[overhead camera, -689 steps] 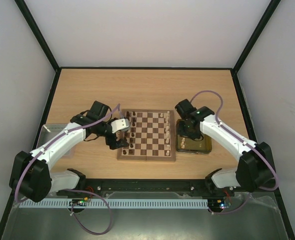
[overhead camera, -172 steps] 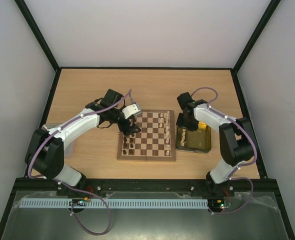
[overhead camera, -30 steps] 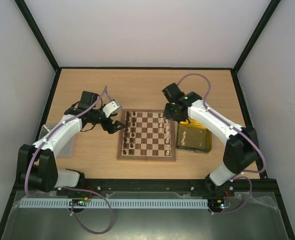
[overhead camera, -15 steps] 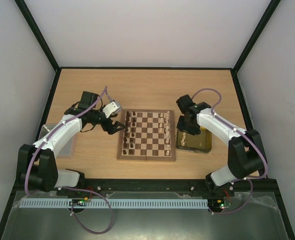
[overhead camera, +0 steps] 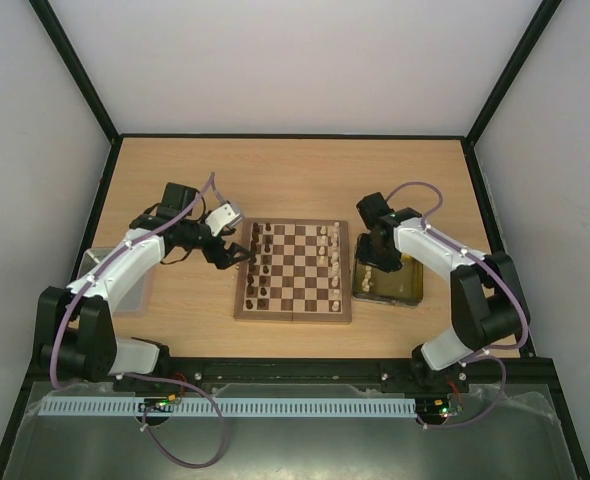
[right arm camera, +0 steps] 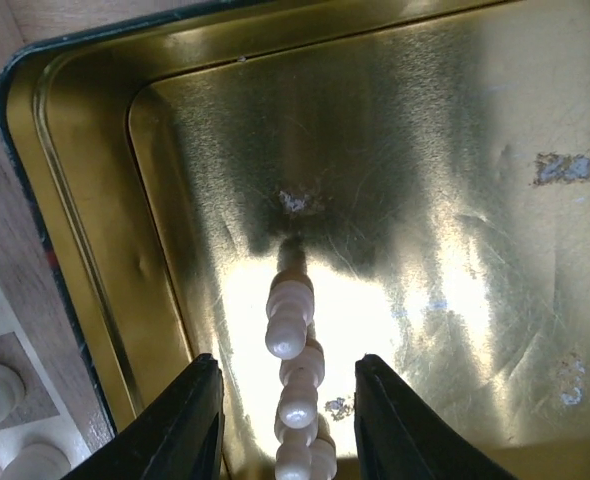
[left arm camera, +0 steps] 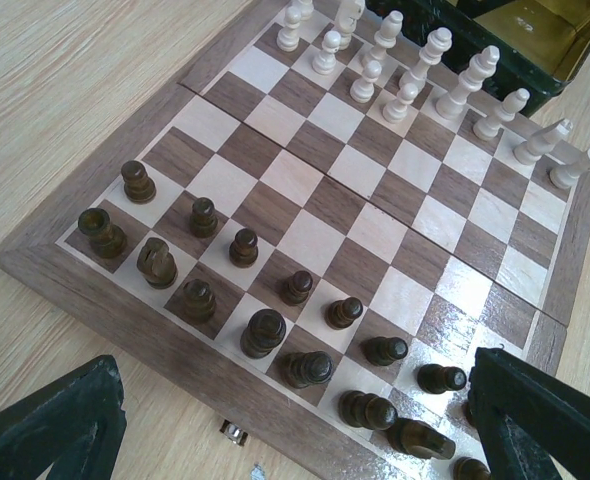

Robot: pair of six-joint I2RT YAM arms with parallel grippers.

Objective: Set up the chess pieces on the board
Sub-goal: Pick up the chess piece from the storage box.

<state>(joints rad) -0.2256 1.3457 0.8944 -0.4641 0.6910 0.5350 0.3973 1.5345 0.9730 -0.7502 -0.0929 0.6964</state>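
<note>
Cream chess pieces (right arm camera: 287, 320) lie lined up in yellow tray (right arm camera: 75, 200) beside the board (left arm camera: 375, 230) | right pincer (right arm camera: 290, 400) apart, straddling them | step: likely pick-up | next: lower, close on one piece only | left pincer (left arm camera: 295, 400) apart, empty, at board's dark-piece edge

Glossy wooden board (left arm camera: 360, 215); shiny, scuffed metallic tray (right arm camera: 425, 130).

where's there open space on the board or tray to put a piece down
The board is bare across its middle, between the dark pieces and the cream pieces; the dark edge band is crowded, but half of the cream pawn row is empty too. The tray is free except the leftover pieces lined up between the fingers of the right gripper.
</note>
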